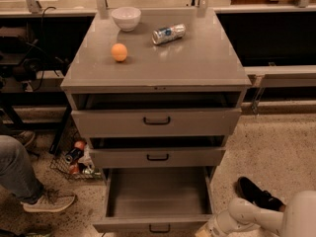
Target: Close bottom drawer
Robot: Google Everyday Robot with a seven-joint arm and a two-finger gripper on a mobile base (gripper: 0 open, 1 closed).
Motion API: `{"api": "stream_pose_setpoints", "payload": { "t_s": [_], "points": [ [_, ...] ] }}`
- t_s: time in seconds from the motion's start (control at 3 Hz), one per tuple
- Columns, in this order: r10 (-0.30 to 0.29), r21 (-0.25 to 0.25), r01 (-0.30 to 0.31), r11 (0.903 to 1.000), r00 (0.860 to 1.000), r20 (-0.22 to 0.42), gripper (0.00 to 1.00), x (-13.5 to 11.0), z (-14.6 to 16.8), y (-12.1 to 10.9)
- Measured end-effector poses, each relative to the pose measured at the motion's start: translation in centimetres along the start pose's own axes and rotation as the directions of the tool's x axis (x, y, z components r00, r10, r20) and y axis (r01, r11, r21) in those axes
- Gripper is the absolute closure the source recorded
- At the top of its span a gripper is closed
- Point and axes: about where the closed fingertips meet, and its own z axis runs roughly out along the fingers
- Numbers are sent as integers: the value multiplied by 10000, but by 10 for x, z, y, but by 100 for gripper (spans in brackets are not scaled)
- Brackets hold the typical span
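At the bottom edge, just right of the grey cabinet, the gripper (204, 230) is hanging low beside the right front corner of the bottom drawer (157, 197), at the end of a white arm (249, 217); whether it is apart or together cannot be told. The bottom drawer is standing pulled well out, its bare floor showing and its small black handle (159, 228) sitting at the lower edge of the view. A dark shoe-like object (258, 194) is lying on the speckled floor behind the arm. To the left, a jeans-clad leg (17, 169) with a sneaker (48, 201) is resting on the floor. Above the bottom drawer, the middle drawer (157, 157) and the top drawer (157, 121) are each sticking out slightly. On the cabinet top (197, 63), an orange (119, 52) is sitting toward the left, a can (168, 33) is lying on its side, and a white bowl (126, 18) is standing near the back edge.
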Motion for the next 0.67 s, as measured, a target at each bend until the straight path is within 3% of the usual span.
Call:
{"api": "stream_pose_setpoints", "payload": {
  "t_s": [0.67],
  "points": [
    [-384, 419, 353, 9985, 9963, 768, 100, -28, 19, -28]
  ]
}}
